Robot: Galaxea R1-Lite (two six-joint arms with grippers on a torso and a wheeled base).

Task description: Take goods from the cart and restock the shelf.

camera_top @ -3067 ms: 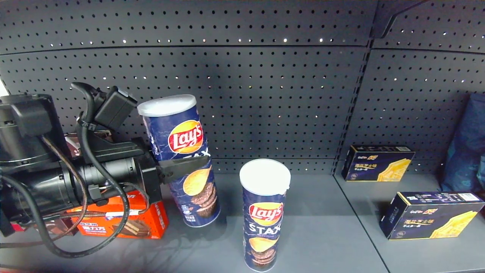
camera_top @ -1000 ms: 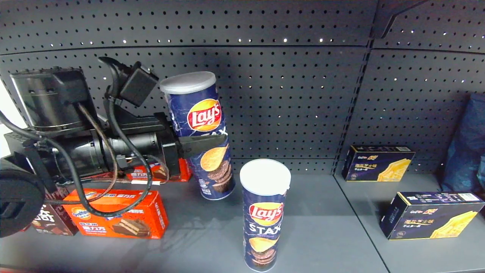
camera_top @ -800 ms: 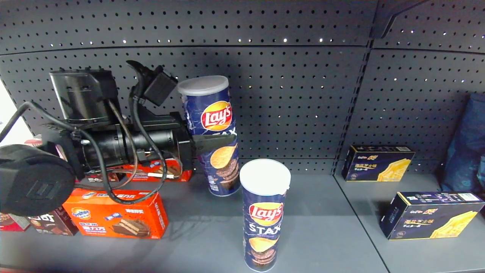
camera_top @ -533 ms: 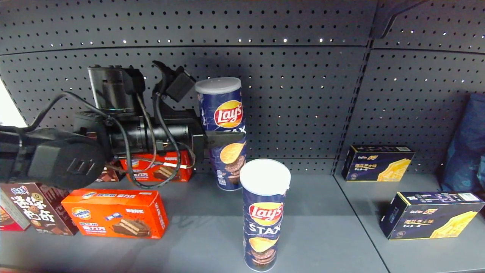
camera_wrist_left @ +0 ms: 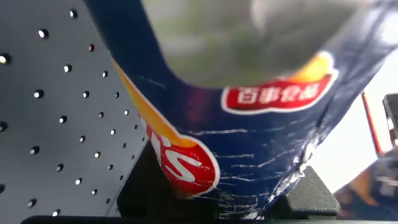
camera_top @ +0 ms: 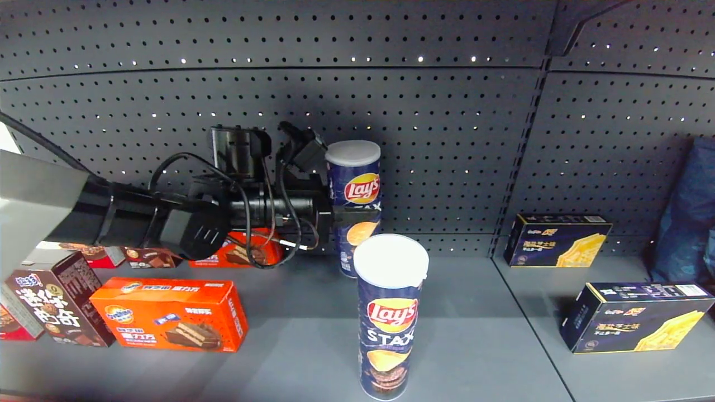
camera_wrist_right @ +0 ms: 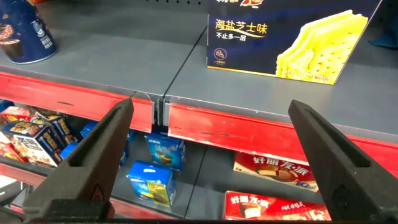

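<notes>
Grey shelf (camera_top: 475, 335); left gripper (camera_top: 360, 214) clamped on chips can (camera_top: 353, 178); second can (camera_top: 391, 312) just in front; right gripper (camera_wrist_right: 210, 107) spread.

The dark blue chip can (camera_top: 353, 178) with a white lid stands upright, clamped at mid-height in my left gripper (camera_top: 357, 215). It is at the back of the grey shelf (camera_top: 475, 335), just behind a matching can (camera_top: 389, 329) standing near the front edge.

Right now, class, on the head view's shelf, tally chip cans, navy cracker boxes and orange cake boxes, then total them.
Chip cans: 2 (held can, standing can)
Navy cracker boxes: 2 (rear navy box, front navy box)
Orange cake boxes: 2 (front orange box, rear orange box)
Total: 6
</notes>
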